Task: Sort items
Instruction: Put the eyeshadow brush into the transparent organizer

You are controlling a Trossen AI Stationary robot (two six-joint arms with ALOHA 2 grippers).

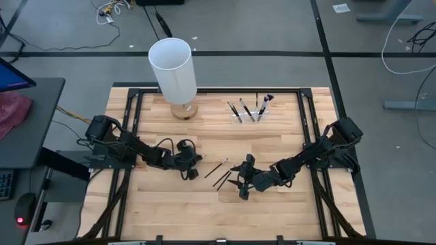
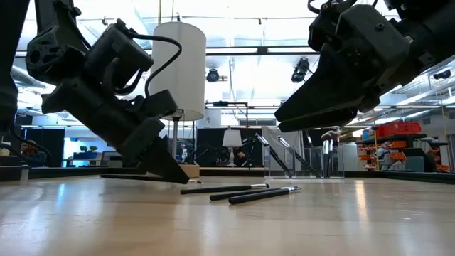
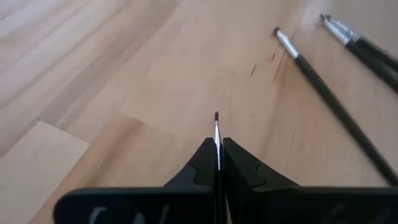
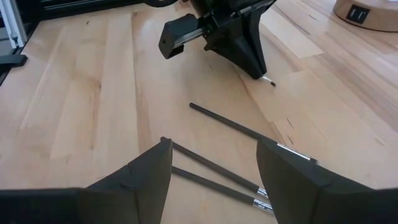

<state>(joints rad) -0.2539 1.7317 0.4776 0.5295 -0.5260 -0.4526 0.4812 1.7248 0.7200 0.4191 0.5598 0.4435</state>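
Left end effector [image 1: 194, 158], centre-left of the high view, is pressed together on one thin brush [image 3: 216, 134]; the bristle tip projects just beyond the fingertips, low over the worktop [image 1: 272, 211]. Right end effector [image 1: 240, 182], centre of the frame, stands spread above the loose brushes [image 1: 219, 172] and holds nothing.

Judgement on the step in hand: the left arm should lift the pinched brush clear before travelling, keep it level, and carry it to the clear holder [image 1: 247, 117] at upper centre-right, lowering it handle-first so it does not knock those already standing. The right arm should centre one stick between its fingers and avoid catching the neighbours.

Count: one brush held; three loose on the worktop; about four in the holder, exact number unclear. One white cylinder [image 1: 173, 71] stands at upper centre.
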